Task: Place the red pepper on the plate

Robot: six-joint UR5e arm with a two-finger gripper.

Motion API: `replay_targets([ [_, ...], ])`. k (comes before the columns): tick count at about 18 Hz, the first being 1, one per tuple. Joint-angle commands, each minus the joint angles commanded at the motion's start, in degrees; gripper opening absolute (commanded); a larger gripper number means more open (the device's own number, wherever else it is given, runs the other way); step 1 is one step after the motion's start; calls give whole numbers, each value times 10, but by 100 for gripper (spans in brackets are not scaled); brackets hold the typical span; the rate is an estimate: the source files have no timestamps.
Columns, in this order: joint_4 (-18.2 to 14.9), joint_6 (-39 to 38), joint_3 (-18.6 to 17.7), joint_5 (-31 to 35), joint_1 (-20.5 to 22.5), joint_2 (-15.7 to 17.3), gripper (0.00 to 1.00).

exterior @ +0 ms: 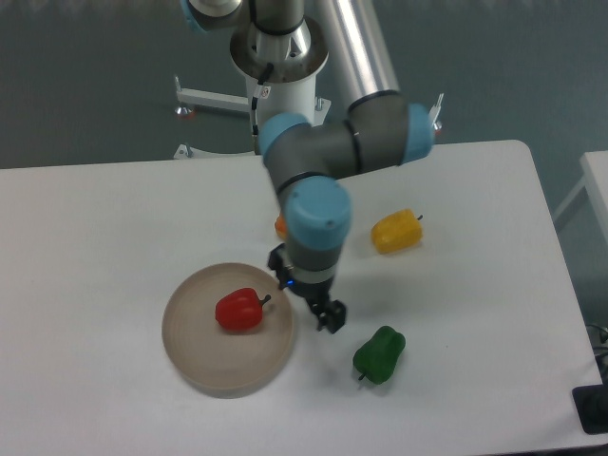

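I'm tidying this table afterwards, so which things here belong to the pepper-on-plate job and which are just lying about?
Part of the job:
- red pepper, lying on the plate
- plate
- pincer, holding nothing, beside the plate

Just lying about:
- yellow pepper
- green pepper
- orange-brown bread roll, mostly hidden behind the arm

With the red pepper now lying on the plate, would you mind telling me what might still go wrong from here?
1. The red pepper lies on its side on the plate; being rounded, it might roll toward the low rim.
2. The pincer hangs just beyond the plate's right edge, so a low sweep leftward could nudge the plate.
3. The green pepper sits close by; a move to the right could knock it.
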Motion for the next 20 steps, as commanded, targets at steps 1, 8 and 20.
replay_targets([
  [1, -2, 12, 0, 0, 11, 4, 100],
  [8, -48, 148, -2, 9, 69, 25, 100],
  [20, -65, 239, -3, 42, 113, 58, 100],
])
